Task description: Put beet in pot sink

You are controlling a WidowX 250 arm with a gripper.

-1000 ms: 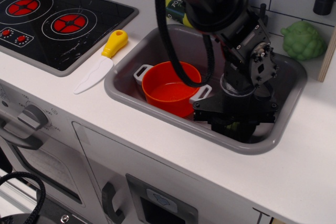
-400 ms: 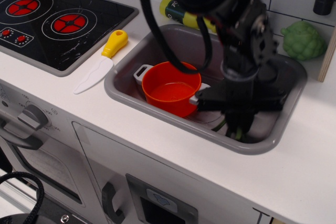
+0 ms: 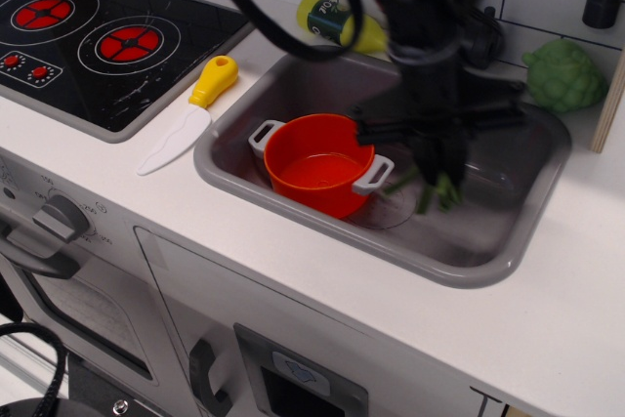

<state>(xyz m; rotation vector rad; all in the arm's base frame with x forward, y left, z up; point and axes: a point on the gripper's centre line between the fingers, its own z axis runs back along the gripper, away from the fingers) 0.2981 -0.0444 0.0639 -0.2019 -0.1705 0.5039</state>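
Claw grips one beet beside one pot.

pot orange; sink grey; knife yellow-white; stalks green

blurred end effector over sink, green stalks dangling, orange pot beside
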